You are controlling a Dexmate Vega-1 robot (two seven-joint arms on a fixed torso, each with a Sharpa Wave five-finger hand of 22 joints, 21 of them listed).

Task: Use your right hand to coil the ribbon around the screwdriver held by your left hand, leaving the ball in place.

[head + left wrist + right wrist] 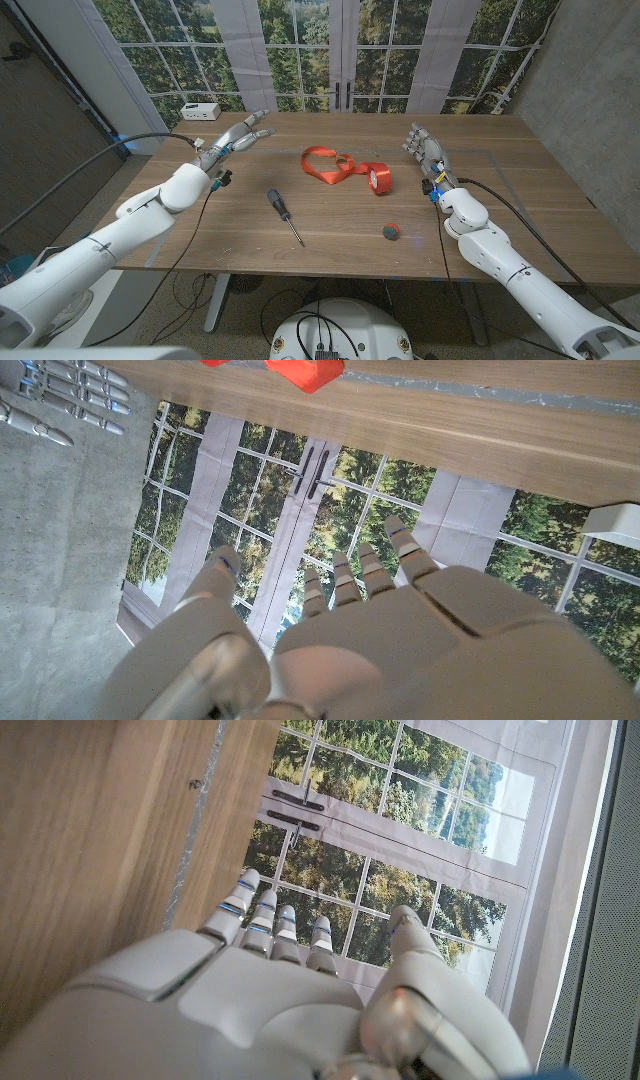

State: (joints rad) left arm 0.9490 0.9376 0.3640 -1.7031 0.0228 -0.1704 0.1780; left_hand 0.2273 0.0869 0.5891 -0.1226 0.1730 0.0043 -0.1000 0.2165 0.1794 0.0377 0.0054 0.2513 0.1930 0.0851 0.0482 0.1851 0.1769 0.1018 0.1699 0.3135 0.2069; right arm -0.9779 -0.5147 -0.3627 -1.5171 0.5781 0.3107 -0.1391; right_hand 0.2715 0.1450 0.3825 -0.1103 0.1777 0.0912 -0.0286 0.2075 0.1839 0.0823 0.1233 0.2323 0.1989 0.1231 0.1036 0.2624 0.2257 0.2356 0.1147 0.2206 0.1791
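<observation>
An orange ribbon (pixel 330 165) lies loosely looped at the table's middle, ending in a rolled spool (pixel 378 179). A screwdriver (pixel 283 214) with a dark handle lies on the table in front of the ribbon, untouched. A small grey and red ball (pixel 391 231) sits to the right of the screwdriver near the front. My left hand (pixel 238 136) hovers open at the back left, fingers spread, holding nothing; its palm (pixel 330 640) shows in the left wrist view. My right hand (pixel 427 152) stands open to the right of the spool, empty; its palm (pixel 270 990) shows in the right wrist view.
A white box (pixel 200 111) sits at the table's back left corner. The wooden table (pixel 500 190) has bare room on the right side and the front left. Windows stand behind the table.
</observation>
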